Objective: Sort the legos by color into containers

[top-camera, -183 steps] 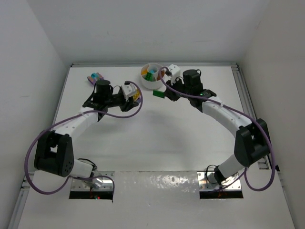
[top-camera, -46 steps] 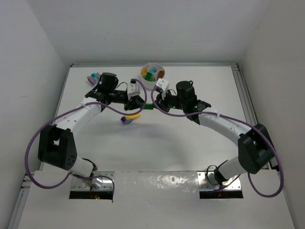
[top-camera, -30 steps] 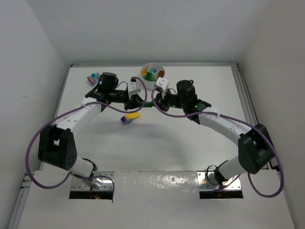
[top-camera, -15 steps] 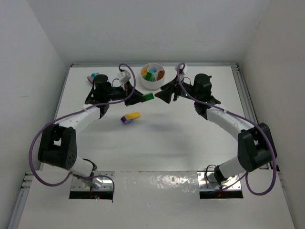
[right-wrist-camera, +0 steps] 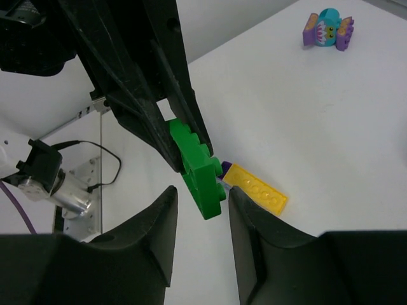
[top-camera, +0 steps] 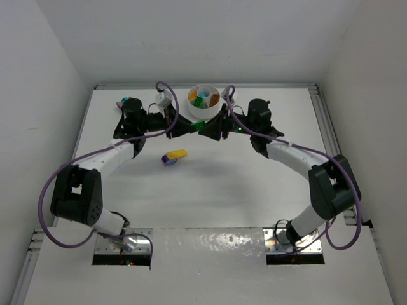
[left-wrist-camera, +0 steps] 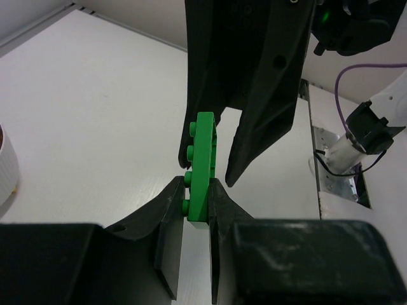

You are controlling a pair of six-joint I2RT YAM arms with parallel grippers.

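The step in hand is a mid-air handover just in front of the dish [top-camera: 202, 116]: the left gripper [left-wrist-camera: 194, 200] is clamped on one end of the green brick [left-wrist-camera: 204, 152], the right gripper [right-wrist-camera: 201, 194] has its jaws apart astride the free end, and it should close before the left releases.

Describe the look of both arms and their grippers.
Both arms have white links and black joint housings: left arm, right arm. A purple cable loops along each. The left gripper and right gripper have matte black, tapering fingers.
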